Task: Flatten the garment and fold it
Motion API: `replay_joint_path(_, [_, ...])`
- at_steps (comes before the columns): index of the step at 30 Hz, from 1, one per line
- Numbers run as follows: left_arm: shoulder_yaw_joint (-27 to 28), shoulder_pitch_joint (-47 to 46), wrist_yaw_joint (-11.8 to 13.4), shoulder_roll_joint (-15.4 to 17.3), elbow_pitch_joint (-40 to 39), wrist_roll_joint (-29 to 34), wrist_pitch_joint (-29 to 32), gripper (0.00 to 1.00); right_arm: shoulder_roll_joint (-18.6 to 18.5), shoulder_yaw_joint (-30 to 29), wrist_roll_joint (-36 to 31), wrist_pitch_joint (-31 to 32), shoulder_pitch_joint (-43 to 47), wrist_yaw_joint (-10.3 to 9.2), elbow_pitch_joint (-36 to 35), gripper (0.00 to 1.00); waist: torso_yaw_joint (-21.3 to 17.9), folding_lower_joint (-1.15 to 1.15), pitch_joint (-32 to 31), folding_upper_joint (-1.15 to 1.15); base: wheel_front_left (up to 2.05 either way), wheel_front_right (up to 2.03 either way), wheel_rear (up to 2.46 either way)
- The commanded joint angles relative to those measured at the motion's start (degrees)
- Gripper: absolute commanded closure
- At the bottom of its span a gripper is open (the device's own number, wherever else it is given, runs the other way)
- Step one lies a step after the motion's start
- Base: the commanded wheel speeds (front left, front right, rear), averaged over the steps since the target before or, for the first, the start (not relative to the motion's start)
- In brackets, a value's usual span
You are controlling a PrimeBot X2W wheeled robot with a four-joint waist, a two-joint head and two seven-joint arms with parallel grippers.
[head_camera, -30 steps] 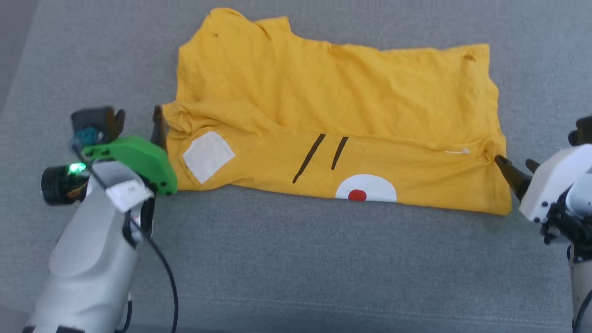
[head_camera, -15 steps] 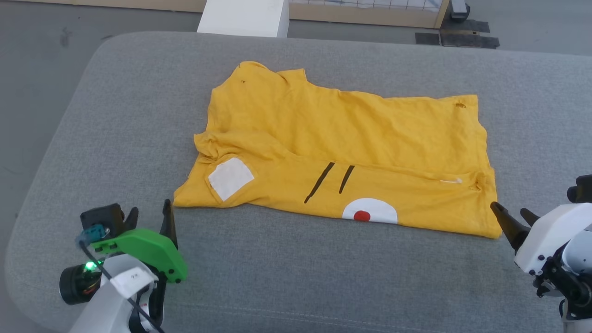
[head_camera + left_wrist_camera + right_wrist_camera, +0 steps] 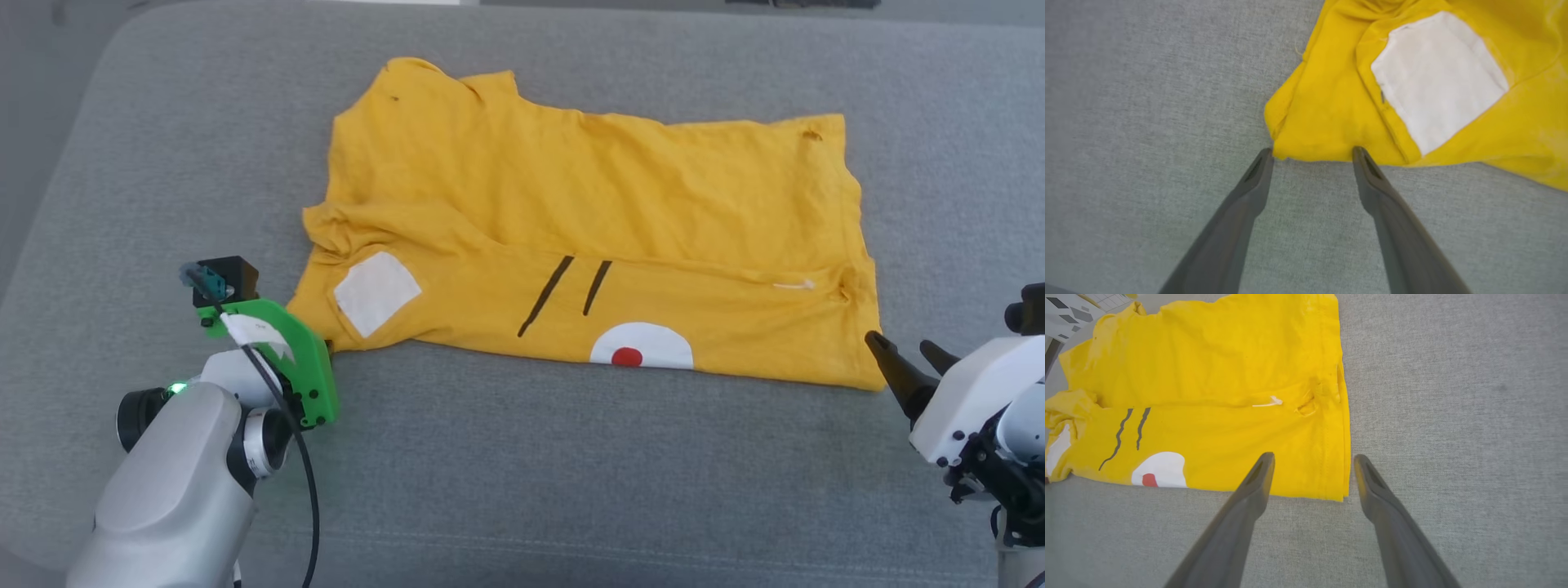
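One garment [image 3: 588, 212] lies across the grey cushion [image 3: 522, 490], its near strip folded over, and on it we see a white patch [image 3: 375, 292], two black strokes [image 3: 563, 294] and a white semicircle [image 3: 641, 347]. Our left gripper [image 3: 1312, 153], spread wide and empty, has its tips at the garment's 8 o'clock corner. Our right gripper [image 3: 1312, 459], equally wide and empty, sits by the 4 o'clock corner.

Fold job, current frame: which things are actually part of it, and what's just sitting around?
Job:
- bright yellow cotton T-shirt with a white sleeve patch, black strokes and a red-dotted white semicircle
- left claw, open, at the sleeve corner
- right claw, open, by the near hem corner

Just there:
- grey fabric-covered pad under the shirt
- pale panel with dark patches beyond the pad
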Motion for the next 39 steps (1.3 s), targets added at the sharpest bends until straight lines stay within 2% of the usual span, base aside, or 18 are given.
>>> replay_joint_path(1, [-0.2, -0.9, 0.2, 0.3, 0.8, 0.1, 0.5, 0.0, -0.2, 0.1, -0.1, 0.0, -1.1, -0.09, -0.3, 0.0, -1.9, 0.0, 2.1, 0.0, 0.0, 0.0, 0.0])
replay_joint_path(7, [-0.4, -0.7, 0.0, -0.7, 4.0, -0.6, 0.2, 0.0, -0.8, -0.2, 0.1, -0.4, -1.6, -0.09, -0.2, 0.0, -2.3, 0.0, 3.4, 0.0, 0.0, 0.0, 0.0])
replay_joint_path(8, [-0.3, -0.6, -0.2, -0.9, 4.3, -0.8, -0.1, 0.13, -0.9, -0.3, 0.1, -0.4, -1.6, -0.09, -0.2, 0.0, -2.2, 0.0, 3.4, 0.0, 0.0, 0.0, 0.0])
replay_joint_path(9, [-0.1, -0.5, -0.5, -1.2, 4.6, -1.1, -0.6, 0.8, -0.9, -0.3, 0.1, -0.5, -1.6, -0.09, -0.1, 0.0, -2.1, 0.0, 3.5, 0.0, 0.0, 0.0, 0.0])
replay_joint_path(10, [-0.2, -0.3, -0.8, -1.3, 4.7, -1.2, -1.0, 1.0, -0.9, -0.3, 0.0, -0.5, -1.6, -0.09, -0.1, 0.0, -2.0, 0.0, 3.4, 0.0, 0.0, 0.0, 0.0])
replay_joint_path(14, [1.0, 0.5, -2.0, -1.8, 4.4, -2.6, -3.3, 1.0, -1.4, 0.5, -0.6, -0.3, -1.4, -0.09, 0.0, 0.0, -1.5, 0.0, 2.9, 0.0, 0.0, 0.0, 0.0])
replay_joint_path(19, [3.0, 2.1, -2.9, -1.5, 1.5, -3.9, -7.3, 1.0, -2.9, 1.4, -5.5, 2.1, -1.2, -0.09, 0.3, 0.0, -0.6, 0.0, 2.5, 0.0, 0.0, 0.0, 0.0])
replay_joint_path(27, [3.4, 3.8, -2.6, -1.5, -3.9, -3.9, -9.4, 1.0, -3.0, 3.0, -13.7, 7.6, -4.9, -0.09, 3.8, 0.0, 1.0, 0.0, 3.9, 0.0, 0.0, 0.0, 0.0])
replay_joint_path(37, [2.9, 3.7, -2.0, -1.8, -5.9, -3.7, -9.7, 1.0, -4.4, 8.9, -14.8, 11.1, -8.2, -0.09, 12.7, 0.0, 1.4, 0.0, 6.1, 0.0, 0.0, 0.0, 0.0])
replay_joint_path(38, [2.9, 3.7, -2.0, -1.9, -5.9, -3.8, -9.7, 1.0, -4.5, 9.3, -14.3, 11.2, -8.4, -0.09, 13.4, 0.1, 1.5, 0.0, 6.0, 0.0, 0.0, 0.0, 0.0])
replay_joint_path(39, [2.9, 3.8, -2.0, -1.9, -5.9, -3.8, -9.8, 1.0, -4.5, 9.5, -13.6, 11.3, -8.6, -0.09, 13.9, 0.65, 1.5, 0.0, 5.9, 0.0, 0.0, 0.0, 0.0])
